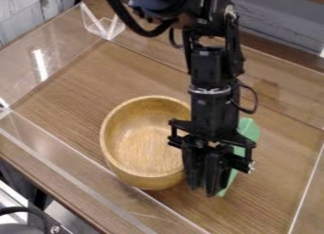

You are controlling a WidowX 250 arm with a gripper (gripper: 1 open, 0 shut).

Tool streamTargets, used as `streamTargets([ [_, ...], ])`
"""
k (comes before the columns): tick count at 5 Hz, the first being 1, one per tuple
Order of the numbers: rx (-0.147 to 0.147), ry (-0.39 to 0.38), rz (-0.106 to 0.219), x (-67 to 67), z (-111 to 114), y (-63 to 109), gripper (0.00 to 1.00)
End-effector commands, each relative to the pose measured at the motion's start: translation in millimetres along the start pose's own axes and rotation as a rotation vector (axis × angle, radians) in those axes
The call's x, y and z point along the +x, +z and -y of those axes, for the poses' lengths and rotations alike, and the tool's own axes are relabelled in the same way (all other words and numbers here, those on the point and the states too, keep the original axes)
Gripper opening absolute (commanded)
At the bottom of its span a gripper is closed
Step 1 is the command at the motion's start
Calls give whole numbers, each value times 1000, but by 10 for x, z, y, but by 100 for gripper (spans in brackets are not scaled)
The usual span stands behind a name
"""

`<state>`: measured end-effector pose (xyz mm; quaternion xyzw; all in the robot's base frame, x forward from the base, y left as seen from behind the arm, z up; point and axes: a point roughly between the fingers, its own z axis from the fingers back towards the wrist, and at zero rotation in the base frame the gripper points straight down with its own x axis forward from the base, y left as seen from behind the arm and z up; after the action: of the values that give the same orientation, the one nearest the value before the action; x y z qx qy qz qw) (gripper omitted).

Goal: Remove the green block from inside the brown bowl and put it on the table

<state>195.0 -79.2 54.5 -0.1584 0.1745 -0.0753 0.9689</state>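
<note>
The claw [209, 186] is clenched, in front of the green block [238, 160] and partly obstructing it. The block is held in the claw, outside and beside the wooden bowl [144, 143].

Clear angular plastic piece [104, 24]: upper left, transparent, pale along its edges
Black cable [18, 210]: curved, bottom left corner
White fragment [4, 107]: at the left border, cut off, too small to identify
Grey surface [26, 10]: top left corner, beyond the clear wall [48, 56]
</note>
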Motion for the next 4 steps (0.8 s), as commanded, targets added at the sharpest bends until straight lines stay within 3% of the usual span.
streamTargets([
  [1,-8,-21,43,68,21,133,0],
  [4,-27,-26,35,83,16,156,0],
])
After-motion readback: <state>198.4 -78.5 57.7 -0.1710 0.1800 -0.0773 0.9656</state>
